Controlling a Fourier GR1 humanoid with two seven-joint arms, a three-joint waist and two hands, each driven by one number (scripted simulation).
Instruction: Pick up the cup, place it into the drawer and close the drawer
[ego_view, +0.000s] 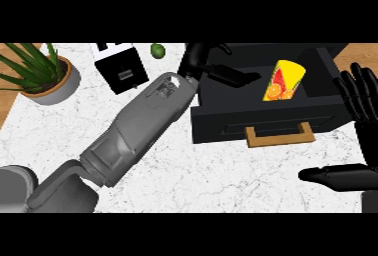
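- Cup (284, 80) sits inside the open drawer (221, 119), just right of the left hand (203, 57), which is empty.
- Wooden handle (279, 136) is nearer the open right hand (362, 97).

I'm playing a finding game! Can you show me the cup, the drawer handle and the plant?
cup (284, 80): head view, on its yellow side, by the orange picture.
drawer handle (280, 140): head view, middle of the wooden bar.
plant (33, 67): head view, on the green leaves above the pot.
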